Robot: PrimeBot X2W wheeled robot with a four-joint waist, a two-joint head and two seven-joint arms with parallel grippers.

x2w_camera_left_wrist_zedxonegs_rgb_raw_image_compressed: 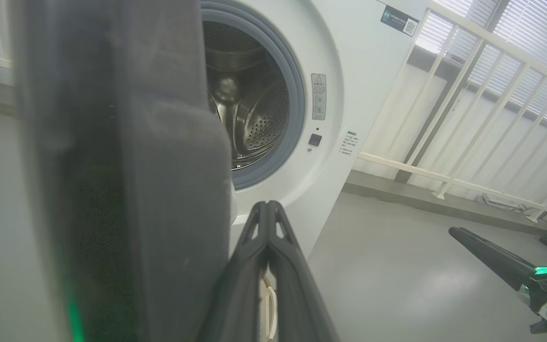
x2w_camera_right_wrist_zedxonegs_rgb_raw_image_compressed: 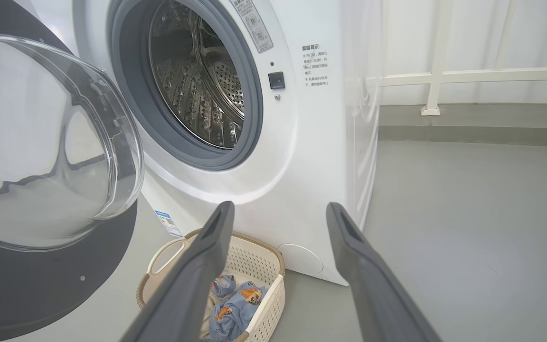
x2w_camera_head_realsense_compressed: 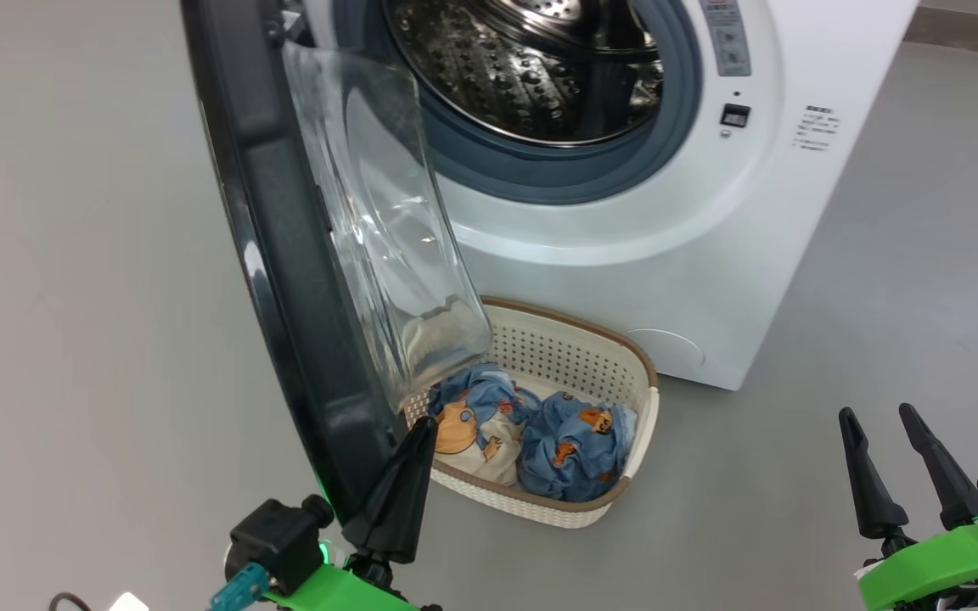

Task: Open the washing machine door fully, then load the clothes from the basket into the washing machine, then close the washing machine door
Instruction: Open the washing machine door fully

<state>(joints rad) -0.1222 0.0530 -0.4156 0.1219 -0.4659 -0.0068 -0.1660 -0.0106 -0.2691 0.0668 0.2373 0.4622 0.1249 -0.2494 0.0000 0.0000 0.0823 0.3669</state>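
The washing machine (x2w_camera_head_realsense_compressed: 625,246) stands with its steel drum (x2w_camera_head_realsense_compressed: 523,76) exposed. Its door (x2w_camera_head_realsense_compressed: 285,255), black ring and clear glass bowl (x2w_camera_head_realsense_compressed: 379,229), stands swung out to the left, edge-on to me. My left gripper (x2w_camera_head_realsense_compressed: 423,428) is shut, its tip right by the door's lower inner edge; the left wrist view has the door (x2w_camera_left_wrist_zedxonegs_rgb_raw_image_compressed: 112,171) close on the left of the closed fingers (x2w_camera_left_wrist_zedxonegs_rgb_raw_image_compressed: 266,209). The basket (x2w_camera_head_realsense_compressed: 625,356) sits on the floor before the machine with the blue clothes (x2w_camera_head_realsense_compressed: 574,441) inside. My right gripper (x2w_camera_head_realsense_compressed: 875,416) is open and empty at the lower right, well clear of the basket (x2w_camera_right_wrist_zedxonegs_rgb_raw_image_compressed: 259,256).
Grey floor (x2w_camera_head_realsense_compressed: 795,475) stretches to the right of the machine and basket. A white railing (x2w_camera_left_wrist_zedxonegs_rgb_raw_image_compressed: 468,118) with a low wall runs behind the machine on the right. My right gripper's dark fingers (x2w_camera_left_wrist_zedxonegs_rgb_raw_image_compressed: 492,256) show at the left wrist view's right edge.
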